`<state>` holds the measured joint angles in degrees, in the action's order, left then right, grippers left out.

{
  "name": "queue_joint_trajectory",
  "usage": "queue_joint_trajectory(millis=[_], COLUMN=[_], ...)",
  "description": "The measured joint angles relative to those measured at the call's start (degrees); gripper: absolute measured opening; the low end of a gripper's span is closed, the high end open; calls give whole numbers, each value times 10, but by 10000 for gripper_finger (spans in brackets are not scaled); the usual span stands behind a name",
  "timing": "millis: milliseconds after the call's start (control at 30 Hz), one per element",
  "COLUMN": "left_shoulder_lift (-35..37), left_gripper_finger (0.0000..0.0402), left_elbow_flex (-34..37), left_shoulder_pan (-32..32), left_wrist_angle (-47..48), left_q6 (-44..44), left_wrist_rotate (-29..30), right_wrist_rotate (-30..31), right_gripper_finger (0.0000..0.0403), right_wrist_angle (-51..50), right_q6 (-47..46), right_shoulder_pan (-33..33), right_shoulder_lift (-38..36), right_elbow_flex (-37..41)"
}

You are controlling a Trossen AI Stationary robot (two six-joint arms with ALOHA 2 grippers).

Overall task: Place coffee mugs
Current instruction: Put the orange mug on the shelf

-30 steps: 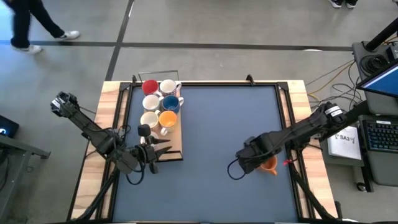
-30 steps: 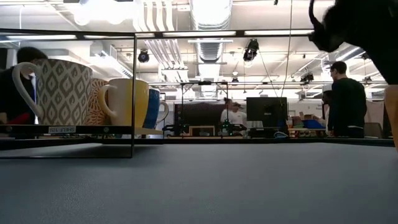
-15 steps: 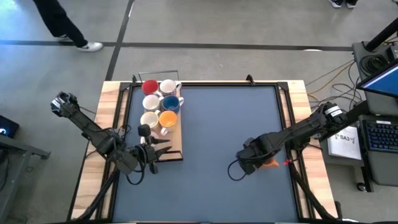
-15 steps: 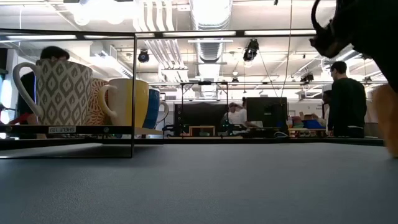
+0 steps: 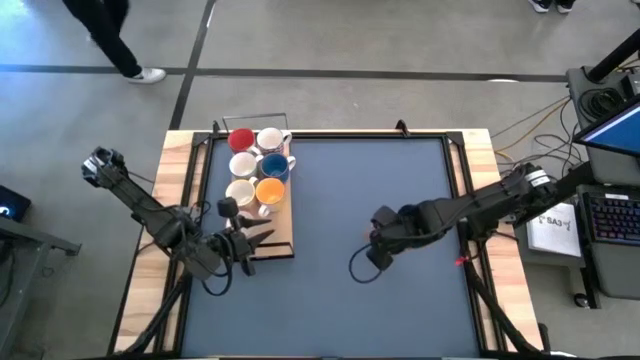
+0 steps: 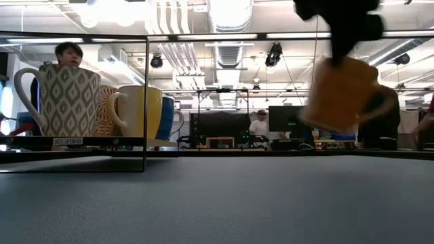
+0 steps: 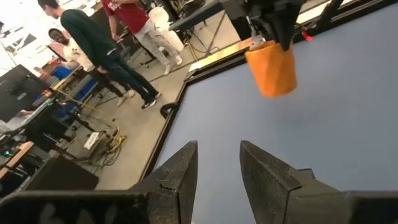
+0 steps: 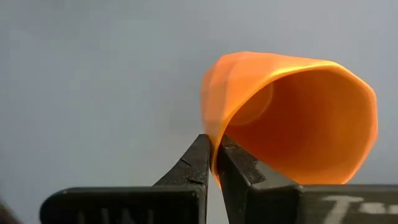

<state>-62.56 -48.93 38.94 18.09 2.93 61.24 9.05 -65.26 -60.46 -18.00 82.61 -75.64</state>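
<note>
An orange coffee mug (image 6: 339, 95) hangs above the blue table mat, right of centre, with my right gripper (image 8: 214, 155) shut on it. In the high view the right gripper (image 5: 383, 240) covers the mug. The left wrist view shows the mug (image 7: 272, 67) below that gripper. Several more coffee mugs, red (image 5: 241, 139), white (image 5: 270, 140), blue (image 5: 275, 166) and orange (image 5: 270, 190) among them, stand upright on a wooden board (image 5: 285, 235) at the table's left. My left gripper (image 5: 262, 240) is open over the board's near end, touching nothing. My right gripper pinches the orange mug's wall at the rim (image 8: 213, 134), one finger inside the mug and one outside. The fingers come from above, pointing down. The mug hangs below them, slightly tilted and lifted clear of the table.
The blue mat (image 5: 340, 190) lies bare between the board and my right arm. A thin frame (image 6: 146, 102) stands around the mugs on the board. People stand in the room beyond the table (image 6: 380, 108). A desk with a keyboard (image 5: 610, 215) is off the right edge.
My right gripper has shut on the orange mug near the table's right edge. It has then lifted the mug clear of the mat and carried it toward the table's left, nearer the centre.
</note>
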Motion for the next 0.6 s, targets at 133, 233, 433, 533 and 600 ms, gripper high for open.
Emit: queue_joint_trajectory(millis=[133, 233, 433, 533, 600], left_shoulder_lift=[14, 28, 62, 83, 97], left_gripper_finger=[103, 103, 103, 103, 103], left_elbow_flex=[0, 0, 21, 34, 41], left_shoulder_pan=[18, 35, 72, 84, 88], left_wrist_angle=[4, 4, 4, 4, 4], left_q6=[2, -3, -21, -33, -39], left_wrist_rotate=[4, 16, 79, 116, 126], right_wrist_rotate=[15, 15, 16, 16, 17], right_gripper_finger=[11, 11, 11, 11, 11], right_wrist_angle=[63, 118, 237, 280, 302], right_q6=[88, 162, 290, 342, 371], right_shoulder_pan=[25, 46, 81, 95, 104], right_shoulder_lift=[0, 0, 4, 16, 29], right_elbow_flex=[-32, -45, -53, -63, -71])
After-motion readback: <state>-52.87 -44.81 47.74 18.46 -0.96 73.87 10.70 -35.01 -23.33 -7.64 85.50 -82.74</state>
